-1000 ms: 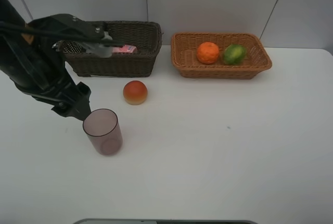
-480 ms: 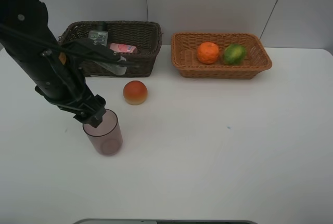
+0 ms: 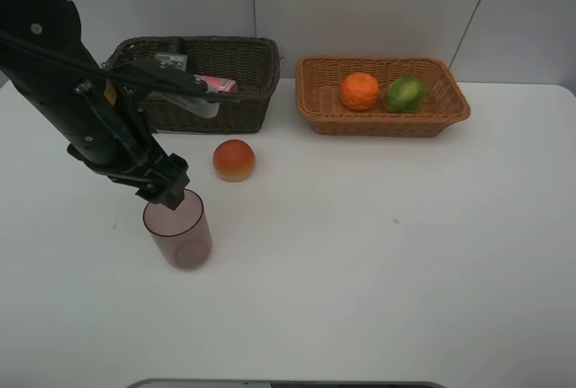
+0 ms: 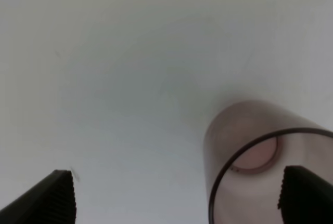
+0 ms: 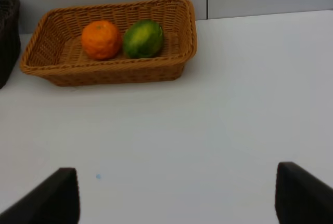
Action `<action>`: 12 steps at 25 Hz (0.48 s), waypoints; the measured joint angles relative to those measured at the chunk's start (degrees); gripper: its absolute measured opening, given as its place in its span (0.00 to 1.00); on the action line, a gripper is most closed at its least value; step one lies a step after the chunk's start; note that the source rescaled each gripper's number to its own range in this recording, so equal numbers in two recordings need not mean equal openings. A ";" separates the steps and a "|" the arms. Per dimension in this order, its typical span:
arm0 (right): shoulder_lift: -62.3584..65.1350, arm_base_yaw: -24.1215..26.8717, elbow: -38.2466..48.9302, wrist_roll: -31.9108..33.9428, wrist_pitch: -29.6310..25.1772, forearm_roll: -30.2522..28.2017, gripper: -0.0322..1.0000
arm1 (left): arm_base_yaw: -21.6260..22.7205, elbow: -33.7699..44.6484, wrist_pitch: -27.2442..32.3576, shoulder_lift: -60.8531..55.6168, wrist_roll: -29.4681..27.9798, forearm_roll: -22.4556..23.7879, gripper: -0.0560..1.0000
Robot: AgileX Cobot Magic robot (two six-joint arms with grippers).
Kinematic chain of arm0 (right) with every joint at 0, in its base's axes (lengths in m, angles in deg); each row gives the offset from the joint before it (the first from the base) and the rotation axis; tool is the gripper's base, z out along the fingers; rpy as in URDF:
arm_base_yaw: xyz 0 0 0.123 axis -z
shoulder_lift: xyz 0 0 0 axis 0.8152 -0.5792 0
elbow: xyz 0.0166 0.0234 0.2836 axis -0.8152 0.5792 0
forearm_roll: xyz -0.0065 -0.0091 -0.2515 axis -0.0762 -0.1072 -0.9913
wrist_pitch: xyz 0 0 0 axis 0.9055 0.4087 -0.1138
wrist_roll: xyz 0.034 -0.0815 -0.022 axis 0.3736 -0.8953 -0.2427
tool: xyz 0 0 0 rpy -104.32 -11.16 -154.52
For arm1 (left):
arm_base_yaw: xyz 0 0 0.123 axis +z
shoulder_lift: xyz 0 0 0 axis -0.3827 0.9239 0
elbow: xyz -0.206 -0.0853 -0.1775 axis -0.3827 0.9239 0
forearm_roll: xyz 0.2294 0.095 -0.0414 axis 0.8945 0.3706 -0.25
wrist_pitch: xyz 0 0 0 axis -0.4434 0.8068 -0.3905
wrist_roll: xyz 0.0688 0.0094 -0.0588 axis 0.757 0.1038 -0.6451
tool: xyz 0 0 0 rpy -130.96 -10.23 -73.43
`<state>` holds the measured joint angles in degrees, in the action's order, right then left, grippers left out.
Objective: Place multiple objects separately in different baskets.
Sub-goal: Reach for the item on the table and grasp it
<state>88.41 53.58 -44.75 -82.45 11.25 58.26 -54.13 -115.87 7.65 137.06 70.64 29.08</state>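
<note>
A translucent pink cup (image 3: 178,229) stands upright on the white table, front left. My left gripper (image 3: 169,192) hangs open at its far-left rim. In the left wrist view the gripper (image 4: 179,200) has one fingertip (image 4: 307,198) over the mouth of the cup (image 4: 250,135) and the other out to the side. A red-orange peach (image 3: 234,159) lies just right of the arm. The dark brown basket (image 3: 243,104) holds a pink bottle (image 3: 214,84) and a dark bottle (image 3: 171,60). The tan basket (image 3: 382,122) holds a tangerine (image 3: 360,91) and a green fruit (image 3: 406,93). My right gripper (image 5: 179,198) is open and empty.
The left arm's black links (image 3: 63,73) reach over the front of the dark basket. In the right wrist view the tan basket (image 5: 109,70) with the tangerine (image 5: 101,39) and green fruit (image 5: 143,38) sits across bare table from the fingers. A wall stands behind both baskets.
The left arm has moved slightly to the right and down. Its gripper now sits at the cup's rim. Cup, peach and baskets have not moved.
</note>
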 joint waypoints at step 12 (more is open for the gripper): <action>0.00 0.00 0.00 0.00 0.00 0.00 0.76 | 0.00 0.00 -0.68 6.36 0.00 -0.23 1.00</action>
<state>88.41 53.58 -44.75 -82.45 11.25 58.26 -54.13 -115.87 6.97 143.42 70.64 28.84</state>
